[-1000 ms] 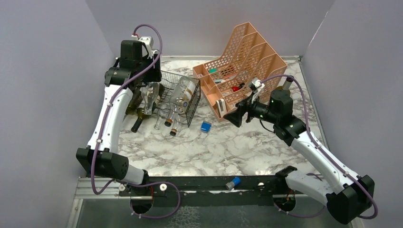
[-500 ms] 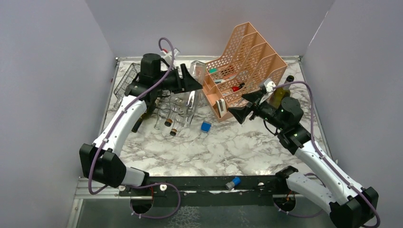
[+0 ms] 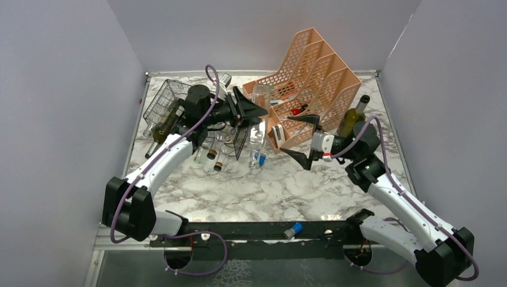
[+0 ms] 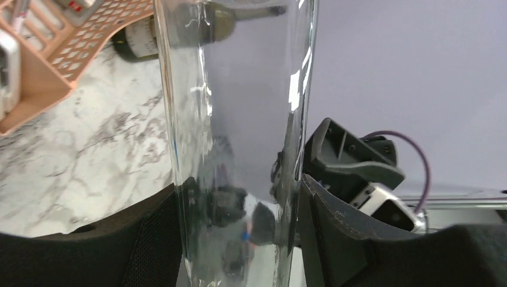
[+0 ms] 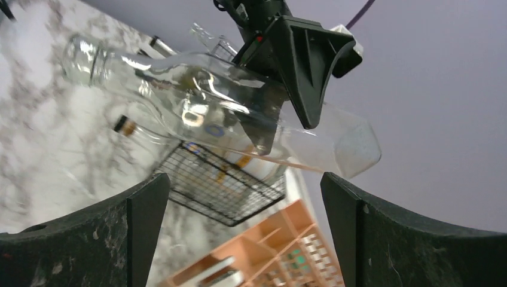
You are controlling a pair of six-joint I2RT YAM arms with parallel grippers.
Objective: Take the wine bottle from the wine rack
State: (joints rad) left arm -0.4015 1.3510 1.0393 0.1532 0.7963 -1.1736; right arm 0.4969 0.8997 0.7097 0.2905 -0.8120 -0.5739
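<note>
**Clear bottle gripped at the rack's right end, right jaws wide**

The left gripper (image 3: 254,111) is clamped across the body of a clear glass wine bottle (image 3: 258,128). Its wrist view shows both black fingers (image 4: 149,239) pressed against the glass on either side. The bottle hangs above the marble table (image 3: 299,191), outside the wires and just beside the right end of the black wine rack (image 3: 162,98). Its base points toward the far edge and its neck slopes down toward the near edge.

The right gripper (image 3: 302,139) stands spread wide with nothing between its jaws, at the front of the peach file organizer (image 3: 311,66), near the bottle but apart from it.

The held bottle carries no label in any view. In the left wrist view a dark bottle (image 4: 179,30) standing behind the glass has a pale label, but the writing on it is too small to read. The right wrist view shows gold and blue patches on bottles in the rack (image 5: 221,185), too blurred to read.

The overhead view shows a dark green bottle (image 3: 160,128) in the rack's left half and an olive bottle (image 3: 353,119) upright near the right edge. Only the right wrist view shows the held bottle (image 5: 179,101) side-on, with the left gripper's fingers (image 5: 311,66) across it.
</note>
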